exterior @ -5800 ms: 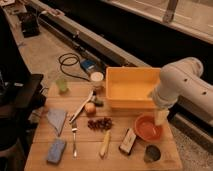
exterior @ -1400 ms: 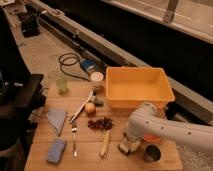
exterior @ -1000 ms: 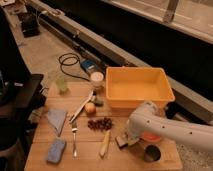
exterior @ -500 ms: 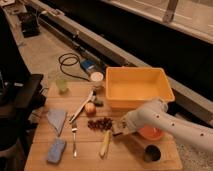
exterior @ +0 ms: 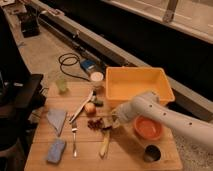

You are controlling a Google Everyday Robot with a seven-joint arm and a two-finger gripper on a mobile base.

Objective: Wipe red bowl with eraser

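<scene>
The red bowl (exterior: 147, 128) is a small round orange-red bowl on the wooden table (exterior: 130, 155), in front of the yellow tub. My white arm reaches in from the right, passing above and left of the bowl. My gripper (exterior: 113, 122) is at its end, just left of the bowl and a little above the table. It holds a small dark block, the eraser (exterior: 107, 125). The spot in front of the bowl where the eraser lay is bare wood.
A big yellow tub (exterior: 135, 85) stands behind the bowl and a dark metal cup (exterior: 151, 153) in front of it. Left of the gripper are dark red berries (exterior: 94, 123), an apple (exterior: 90, 108), a yellow banana (exterior: 104, 146), a fork (exterior: 75, 140), a blue sponge (exterior: 56, 150) and a grey-blue cloth (exterior: 56, 119).
The gripper came down on the eraser in front of the bowl, took hold of it and lifted it up and to the left. The red bowl is uncovered again.
</scene>
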